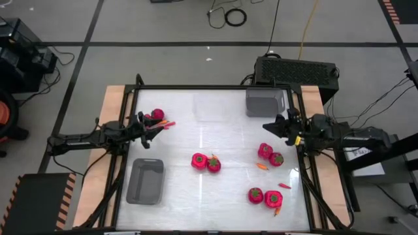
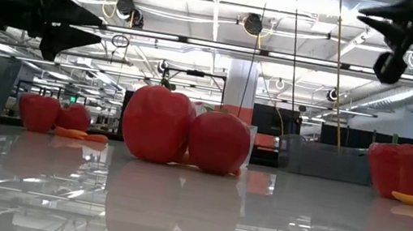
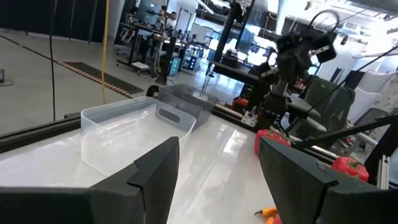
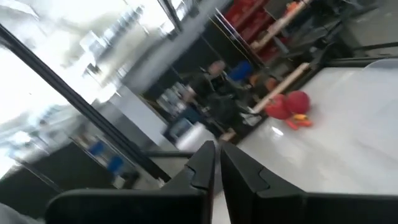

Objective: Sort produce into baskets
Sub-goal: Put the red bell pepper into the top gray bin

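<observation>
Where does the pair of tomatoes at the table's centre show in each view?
High view: the tomato pair at table centre, between both arms.
Low view: centre foreground, the largest fruits.
Left wrist view: cannot tell; the red fruits there are not clearly this pair.
Right wrist view: not in it.
Shared landmark: the white table.

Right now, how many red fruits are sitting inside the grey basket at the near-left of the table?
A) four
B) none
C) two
B: in the high view the grey basket at the near-left shows only its bare floor, while the red fruits lie out on the table, such as the pair at the middle.
</observation>
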Tool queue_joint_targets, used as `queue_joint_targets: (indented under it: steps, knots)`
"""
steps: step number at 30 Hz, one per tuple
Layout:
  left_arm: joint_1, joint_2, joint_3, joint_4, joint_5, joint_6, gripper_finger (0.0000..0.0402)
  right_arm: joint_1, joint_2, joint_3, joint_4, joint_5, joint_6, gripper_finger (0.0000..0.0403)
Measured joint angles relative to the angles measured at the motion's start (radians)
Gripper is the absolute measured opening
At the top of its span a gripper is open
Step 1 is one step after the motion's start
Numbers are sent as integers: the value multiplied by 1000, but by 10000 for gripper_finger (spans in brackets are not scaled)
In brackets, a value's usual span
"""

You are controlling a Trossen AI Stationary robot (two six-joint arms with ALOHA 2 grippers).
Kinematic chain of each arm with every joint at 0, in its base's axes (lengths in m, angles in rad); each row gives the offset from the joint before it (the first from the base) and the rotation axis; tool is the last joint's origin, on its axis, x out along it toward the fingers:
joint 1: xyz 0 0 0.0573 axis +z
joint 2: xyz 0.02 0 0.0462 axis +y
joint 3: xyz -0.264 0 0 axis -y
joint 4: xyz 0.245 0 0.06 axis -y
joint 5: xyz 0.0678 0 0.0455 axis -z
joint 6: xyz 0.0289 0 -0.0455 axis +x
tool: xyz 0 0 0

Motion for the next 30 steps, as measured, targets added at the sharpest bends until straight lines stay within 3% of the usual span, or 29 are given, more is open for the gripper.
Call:
queue_joint_targets:
  steps: [4, 8, 14, 19, 25, 30]
  knots:
    - [0, 0, 0, 22, 6, -27, 226, 20, 196, 203, -158, -2, -103, 20]
    - [0, 0, 0, 71, 6, -226, 226, 45, 399, 427, -397, -5, -173, 20]
    - [0, 0, 0, 102, 30, -386, 226, 57, 677, 758, -850, -57, -257, 20]
    - [0, 0, 0, 109, 39, -600, 226, 57, 866, 1002, -1119, -87, -312, 20]
    - [0, 3, 16, 98, -33, -566, 226, 57, 994, 1123, -1230, -91, -368, 20]
    - [0, 83, 140, 80, -20, -435, 226, 57, 1021, 1129, -1261, -111, -371, 35]
